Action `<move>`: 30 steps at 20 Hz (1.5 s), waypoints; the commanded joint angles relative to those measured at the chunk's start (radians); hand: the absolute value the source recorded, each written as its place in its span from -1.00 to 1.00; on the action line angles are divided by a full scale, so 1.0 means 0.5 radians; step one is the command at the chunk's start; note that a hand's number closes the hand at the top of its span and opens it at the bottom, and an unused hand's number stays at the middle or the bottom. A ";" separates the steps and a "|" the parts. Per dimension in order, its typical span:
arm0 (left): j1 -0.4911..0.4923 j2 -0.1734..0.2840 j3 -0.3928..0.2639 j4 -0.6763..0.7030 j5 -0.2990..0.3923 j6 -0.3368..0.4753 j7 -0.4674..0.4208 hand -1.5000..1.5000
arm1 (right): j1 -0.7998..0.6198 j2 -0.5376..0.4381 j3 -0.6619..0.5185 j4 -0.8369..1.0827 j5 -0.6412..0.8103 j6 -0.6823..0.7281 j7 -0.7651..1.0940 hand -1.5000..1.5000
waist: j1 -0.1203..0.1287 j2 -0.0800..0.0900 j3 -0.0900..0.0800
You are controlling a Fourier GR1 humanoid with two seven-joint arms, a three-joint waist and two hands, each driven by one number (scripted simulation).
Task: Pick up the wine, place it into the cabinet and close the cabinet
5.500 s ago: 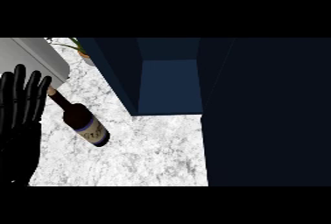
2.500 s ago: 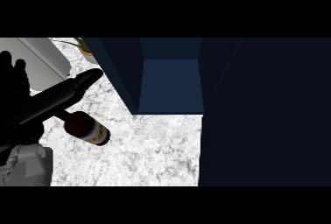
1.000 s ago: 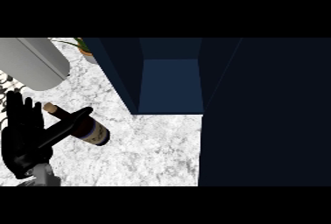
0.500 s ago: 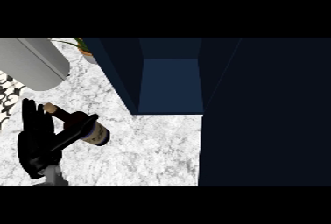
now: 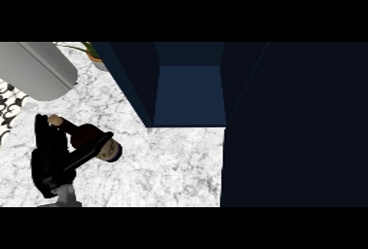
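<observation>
The wine bottle (image 5: 92, 138) stands on the marble counter (image 5: 165, 170) at the left, its corked neck pointing up-left and its pale label toward the base. My left hand (image 5: 52, 158) comes in from the lower left and is open around the bottle. Its fingers run along the bottle's left side and its thumb (image 5: 90, 151) crosses the body. The dark blue cabinet (image 5: 188, 92) stands open at the top centre, with an empty compartment. Its door (image 5: 295, 126) fills the right side. My right hand does not show.
A grey rounded cylinder (image 5: 36, 68) juts in at the top left, above the bottle. A small potted plant (image 5: 92, 52) stands beside the cabinet's left wall. Patterned floor (image 5: 10, 99) shows past the counter's left edge.
My left hand has moved in around the bottle, and the thumb has come across its body. The bottle's neck has shifted slightly. The grey cylinder is still at top left.
</observation>
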 commanded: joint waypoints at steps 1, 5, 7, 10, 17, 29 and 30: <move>0.040 -0.010 0.039 0.208 0.133 -0.071 -0.258 -1.00 | 0.107 0.000 -0.028 -0.367 -0.198 -0.007 0.127 -1.00 | -0.003 0.000 -0.001; 0.030 -0.010 0.030 0.280 0.132 -0.098 -0.321 -1.00 | 0.138 -0.008 -0.037 -0.433 -0.202 -0.018 0.154 -1.00 | -0.007 -0.001 -0.001; -0.008 0.003 0.047 0.245 0.128 -0.116 -0.211 -1.00 | -0.104 0.029 0.063 -0.334 -0.069 -0.132 0.243 -1.00 | 0.010 0.001 -0.001; -0.063 -0.010 0.083 0.394 0.139 -0.129 -0.328 -1.00 | 0.046 -0.014 -0.005 -0.368 -0.158 -0.021 0.177 -1.00 | -0.001 0.001 0.000; -0.052 -0.010 0.065 0.473 0.251 -0.154 -0.429 -1.00 | 0.016 0.003 -0.081 -0.234 -0.154 -0.011 0.089 -1.00 | 0.009 0.002 0.001; -0.178 -0.010 0.065 0.829 0.462 -0.229 -0.743 -1.00 | -0.135 0.017 -0.014 -0.214 -0.051 -0.069 0.212 -1.00 | 0.010 0.003 0.000; -0.229 -0.010 0.146 0.907 0.464 -0.294 -0.761 -1.00 | -0.061 0.014 0.002 -0.353 -0.121 -0.062 0.269 -1.00 | -0.001 0.001 -0.001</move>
